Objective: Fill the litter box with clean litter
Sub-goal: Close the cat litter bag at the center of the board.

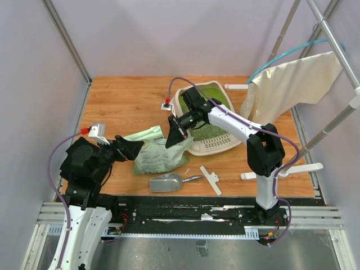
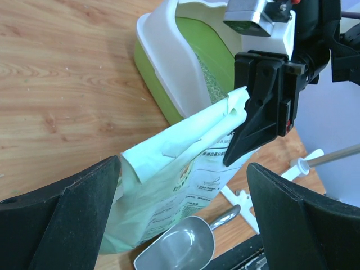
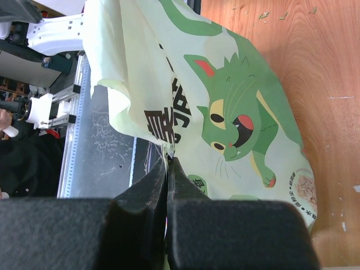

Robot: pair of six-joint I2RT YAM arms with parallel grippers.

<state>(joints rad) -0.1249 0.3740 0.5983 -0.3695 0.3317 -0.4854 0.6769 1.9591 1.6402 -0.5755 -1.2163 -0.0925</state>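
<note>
The cream-white litter box (image 1: 216,147) with its green inside stands at the back centre of the wooden table, and clean green litter (image 1: 209,129) lies in it. In the left wrist view the litter box (image 2: 163,62) shows past the bag, with some litter (image 2: 211,79) inside. A light green printed bag (image 1: 157,152) lies in front of the box. My right gripper (image 1: 173,136) is shut on the bag's upper edge; the right wrist view shows the jaws (image 3: 170,161) pinching the bag (image 3: 225,101). My left gripper (image 1: 135,148) stands open at the bag's left side, its fingers either side of the bag (image 2: 169,174) without touching it.
A silver metal scoop (image 1: 167,182) lies in front of the bag near the table's front edge, and it also shows as the scoop (image 2: 180,250) in the left wrist view. A white plastic piece (image 1: 211,179) lies to its right. A cream cloth (image 1: 292,81) hangs from a rack at the back right.
</note>
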